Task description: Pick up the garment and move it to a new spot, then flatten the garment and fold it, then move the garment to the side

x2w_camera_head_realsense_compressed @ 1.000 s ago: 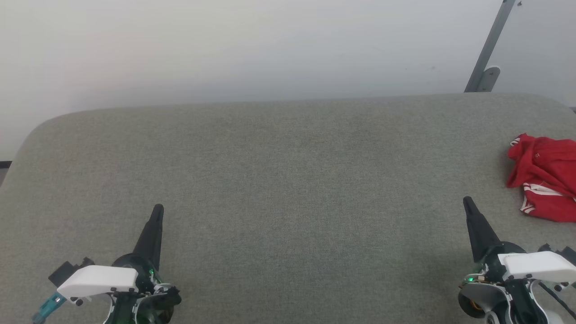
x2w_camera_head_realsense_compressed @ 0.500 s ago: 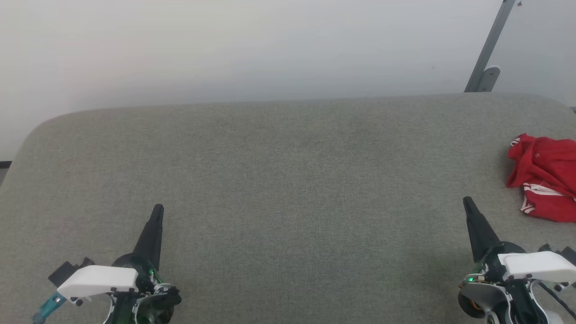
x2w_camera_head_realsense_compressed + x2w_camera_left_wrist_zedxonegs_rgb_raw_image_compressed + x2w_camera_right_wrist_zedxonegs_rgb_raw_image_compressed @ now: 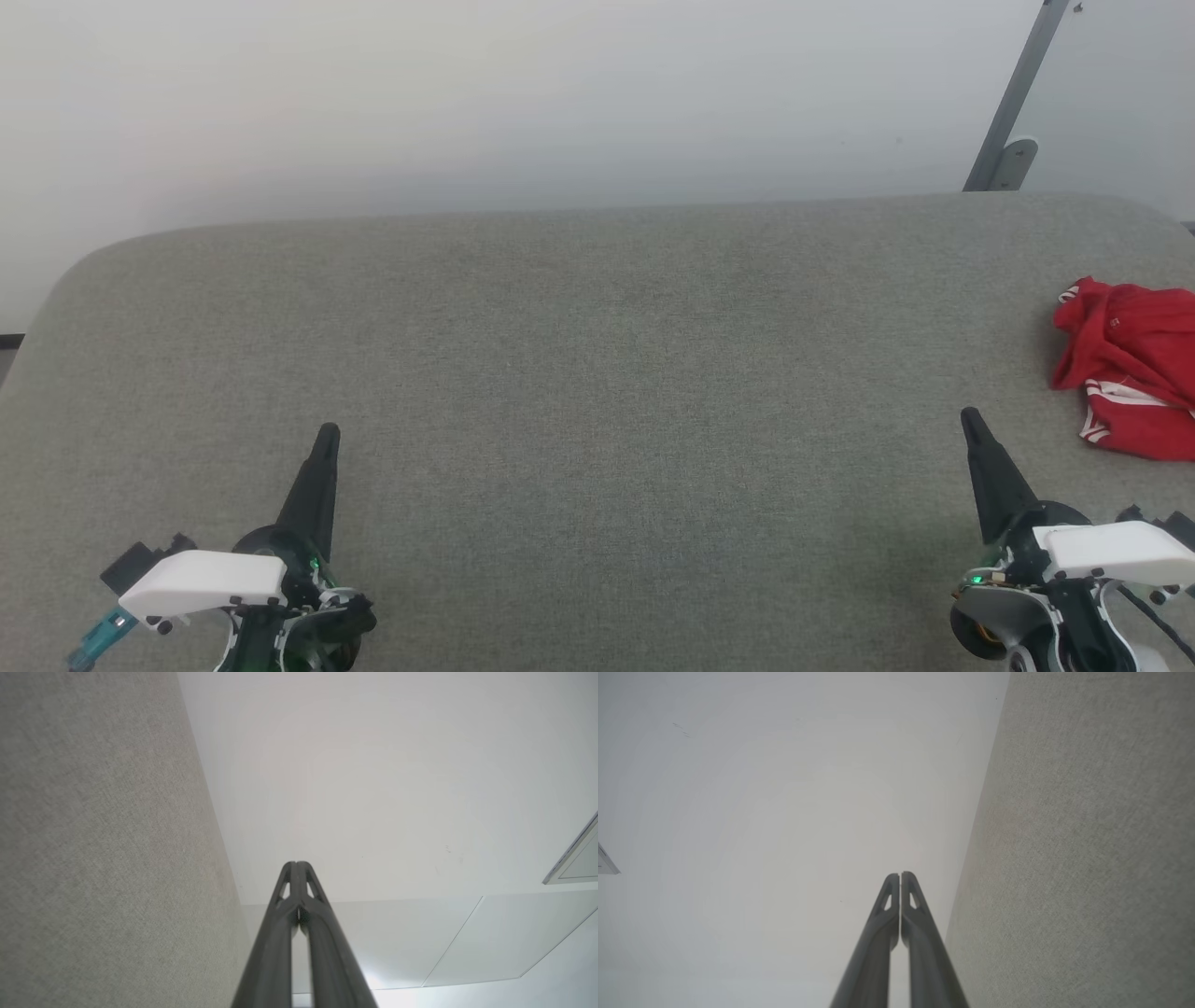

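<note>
The garment (image 3: 1134, 364) is bright red with white stripes, the woven surface (image 3: 597, 373) grey-green, the wall (image 3: 467, 93) whitish.

Broad grey-green upholstered surface (image 3: 597, 373), woven texture, far corners rounded, backed by a plain white wall (image 3: 467, 93). Slanted grey metal strut (image 3: 1022, 84) at upper right, ending low in a rounded bracket (image 3: 1016, 154). Light even and diffuse; shadows faint.

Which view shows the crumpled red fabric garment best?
Head view: the crumpled red fabric garment lies at the grey padded surface's right edge, cut by the frame. Both wrist views face surface and white wall.
</note>
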Controlling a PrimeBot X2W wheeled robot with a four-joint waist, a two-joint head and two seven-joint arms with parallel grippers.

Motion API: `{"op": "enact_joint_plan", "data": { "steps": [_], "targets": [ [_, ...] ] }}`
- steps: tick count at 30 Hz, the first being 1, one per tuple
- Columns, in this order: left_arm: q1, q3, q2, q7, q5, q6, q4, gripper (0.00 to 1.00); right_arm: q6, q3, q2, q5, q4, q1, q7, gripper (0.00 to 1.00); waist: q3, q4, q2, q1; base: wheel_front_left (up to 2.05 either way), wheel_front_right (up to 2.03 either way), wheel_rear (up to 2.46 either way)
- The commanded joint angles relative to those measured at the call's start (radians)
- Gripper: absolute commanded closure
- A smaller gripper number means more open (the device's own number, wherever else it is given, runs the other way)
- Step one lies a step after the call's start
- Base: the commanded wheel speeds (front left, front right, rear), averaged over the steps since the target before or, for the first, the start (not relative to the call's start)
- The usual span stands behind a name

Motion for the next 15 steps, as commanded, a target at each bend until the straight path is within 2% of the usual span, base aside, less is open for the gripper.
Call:
{"op": "enact_joint_plan", "data": {
  "steps": [1,15],
  "targets": [
    [-0.011,0.0,-0.002,0.003,-0.004,-0.003,0.0,1.0,0.0,0.0,0.003,0.004,-0.003,-0.005,0.002,1.0,0.0,0.0,0.0,0.0,0.0,0.0,0.0],
    [-0.011,0.0,-0.002,0.003,-0.004,-0.003,-0.001,1.0,0.0,0.0,0.003,0.004,-0.003,-0.005,0.002,1.0,0.0,0.0,0.0,0.0,0.0,0.0,0.0]
  ]
}}
